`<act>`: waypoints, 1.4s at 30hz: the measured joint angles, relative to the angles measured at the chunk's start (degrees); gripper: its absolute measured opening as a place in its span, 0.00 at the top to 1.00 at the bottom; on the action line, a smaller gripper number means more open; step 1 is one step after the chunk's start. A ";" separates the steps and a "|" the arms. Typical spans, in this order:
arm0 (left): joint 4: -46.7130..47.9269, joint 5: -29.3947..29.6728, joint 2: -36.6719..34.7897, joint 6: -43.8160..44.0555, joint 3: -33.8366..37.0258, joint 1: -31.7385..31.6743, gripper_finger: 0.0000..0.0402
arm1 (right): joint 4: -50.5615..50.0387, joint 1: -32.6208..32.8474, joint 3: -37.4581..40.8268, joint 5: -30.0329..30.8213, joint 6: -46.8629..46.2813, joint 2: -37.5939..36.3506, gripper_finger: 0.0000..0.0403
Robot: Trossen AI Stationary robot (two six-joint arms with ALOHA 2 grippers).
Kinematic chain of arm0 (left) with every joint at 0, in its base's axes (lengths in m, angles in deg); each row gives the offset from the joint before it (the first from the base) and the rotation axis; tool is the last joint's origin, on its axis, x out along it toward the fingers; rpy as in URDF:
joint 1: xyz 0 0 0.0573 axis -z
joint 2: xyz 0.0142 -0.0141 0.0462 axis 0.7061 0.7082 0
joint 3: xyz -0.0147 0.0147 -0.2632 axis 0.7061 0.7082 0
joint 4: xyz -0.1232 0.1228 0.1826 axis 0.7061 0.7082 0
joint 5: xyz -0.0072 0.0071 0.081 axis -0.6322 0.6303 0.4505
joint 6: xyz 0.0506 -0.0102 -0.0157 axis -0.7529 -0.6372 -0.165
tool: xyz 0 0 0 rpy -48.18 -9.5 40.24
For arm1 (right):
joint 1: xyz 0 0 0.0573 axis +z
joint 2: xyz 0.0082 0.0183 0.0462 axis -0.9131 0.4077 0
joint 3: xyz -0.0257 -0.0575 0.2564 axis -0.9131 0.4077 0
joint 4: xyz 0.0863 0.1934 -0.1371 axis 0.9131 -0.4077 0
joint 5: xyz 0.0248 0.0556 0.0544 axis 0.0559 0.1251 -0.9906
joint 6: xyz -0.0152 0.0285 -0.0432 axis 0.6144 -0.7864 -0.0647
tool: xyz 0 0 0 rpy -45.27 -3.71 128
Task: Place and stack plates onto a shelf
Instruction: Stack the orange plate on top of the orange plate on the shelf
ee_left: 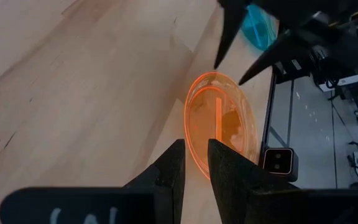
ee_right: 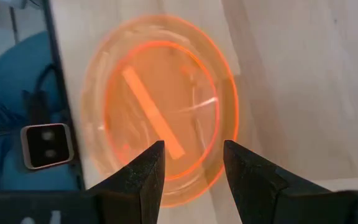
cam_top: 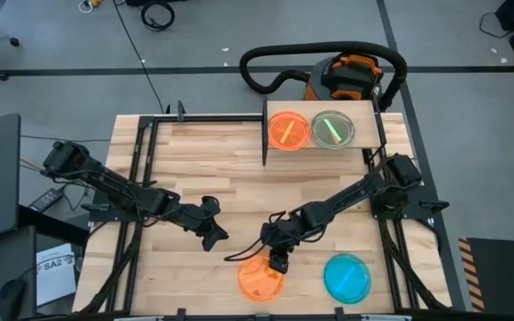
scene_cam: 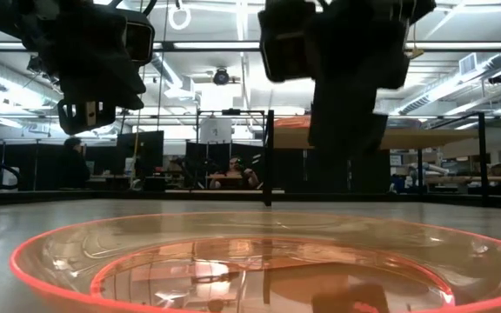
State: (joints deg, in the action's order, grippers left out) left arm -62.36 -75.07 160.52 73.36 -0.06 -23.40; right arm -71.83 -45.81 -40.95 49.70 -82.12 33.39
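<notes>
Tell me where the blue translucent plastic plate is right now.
In the high view, the blue translucent plastic plate lies on the tabletop's near right edge, beside the orange plate under the right gripper.

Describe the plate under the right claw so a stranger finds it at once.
Start at the wooden tabletop's near edge. Two plates lie there: pick the orange plate, directly beneath the open right claw. Its neighbour, the blue plate, lies beside it with nothing above.
</notes>
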 joint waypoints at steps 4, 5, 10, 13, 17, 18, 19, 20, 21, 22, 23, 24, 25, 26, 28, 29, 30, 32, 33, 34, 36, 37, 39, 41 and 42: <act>0.00 0.00 0.00 0.00 0.00 0.00 0.81 | -0.52 -0.41 0.00 0.06 0.26 1.10 0.58; -0.02 -0.02 0.00 0.00 0.00 0.00 0.81 | -0.79 -0.52 0.00 0.45 0.30 1.06 0.58; -0.02 -0.02 0.00 0.02 0.00 0.00 0.81 | -0.70 -1.04 0.00 1.98 0.46 0.82 0.58; -0.03 -0.02 0.00 0.02 0.00 -0.01 0.81 | -1.57 -1.18 0.07 2.04 0.46 0.95 0.58; -0.02 -0.02 0.00 0.02 0.00 -0.02 0.81 | -0.79 -1.19 0.92 2.14 -0.02 0.96 0.58; -0.03 -0.02 0.00 0.02 0.00 0.00 0.81 | -0.70 -1.06 0.92 2.14 -0.07 0.96 0.58; -0.04 -0.02 0.00 0.02 0.00 -0.02 0.81 | -0.59 -0.91 0.92 2.15 -0.10 0.96 0.58; -0.03 -0.02 0.00 0.02 0.00 0.00 0.81 | -0.26 -0.74 1.04 2.18 -0.11 0.96 0.58; -0.03 -0.02 0.00 0.02 0.00 -0.01 0.81 | 0.09 -0.55 1.27 2.16 -0.15 0.96 0.58; -0.02 -0.02 0.00 0.02 0.00 -0.01 0.81 | 0.07 -0.39 1.39 2.16 -0.15 0.96 0.58; -0.03 -0.01 0.00 0.02 0.00 -0.02 0.81 | 0.09 -0.25 1.40 2.16 -0.15 0.96 0.58; -0.02 -0.02 0.00 0.02 0.00 -0.01 0.81 | 0.47 -0.07 1.40 2.16 -0.15 0.96 0.58; -0.02 -0.02 0.00 0.02 0.00 0.00 0.81 | 0.74 0.03 1.40 2.18 -0.15 0.96 0.58; -0.02 -0.02 0.00 0.02 0.00 0.00 0.81 | 0.83 0.15 1.38 2.18 -0.15 1.30 0.58; -0.03 -0.02 0.00 0.02 0.00 -0.02 0.81 | 0.92 0.37 1.41 2.00 -0.55 1.89 0.58; -0.04 -0.02 0.00 0.03 0.00 -0.01 0.81 | 1.03 0.50 1.43 1.98 -1.14 2.27 0.58; -0.02 -0.02 0.00 0.02 0.00 0.00 0.81 | 1.92 0.63 1.41 1.85 -1.49 2.70 0.58; -0.14 -0.02 0.00 0.03 0.02 -0.02 0.81 | 2.52 0.92 1.38 1.55 -1.67 3.65 0.58; -0.35 -0.02 0.00 0.02 0.02 0.00 0.81 | 2.81 1.12 1.38 1.42 -1.68 4.18 0.58; -0.33 -0.02 0.00 0.02 0.04 -0.02 0.81 | 3.44 1.26 1.40 1.25 -1.68 4.81 0.58; -0.36 -0.02 0.00 0.04 0.04 0.00 0.81 | 5.25 1.46 1.36 0.18 -1.72 5.40 0.58; -0.41 -0.02 0.00 0.02 0.04 -0.02 0.81 | 5.79 1.60 1.36 0.23 -1.84 5.73 0.58; -0.40 -0.02 0.00 0.04 0.04 -0.01 0.81 | 6.52 1.70 1.27 -0.01 -2.81 6.20 0.58; -0.42 -0.02 0.00 0.04 0.04 -0.02 0.81 | 6.54 1.73 1.27 -0.08 -3.17 6.23 0.58; -0.41 -0.02 0.00 0.04 0.04 -0.02 0.81 | 6.51 1.76 1.27 0.02 -3.15 6.23 0.59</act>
State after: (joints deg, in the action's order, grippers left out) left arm -62.77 -75.10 160.52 73.41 -0.02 -23.41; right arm -65.32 -44.05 -39.68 49.72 -85.28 39.62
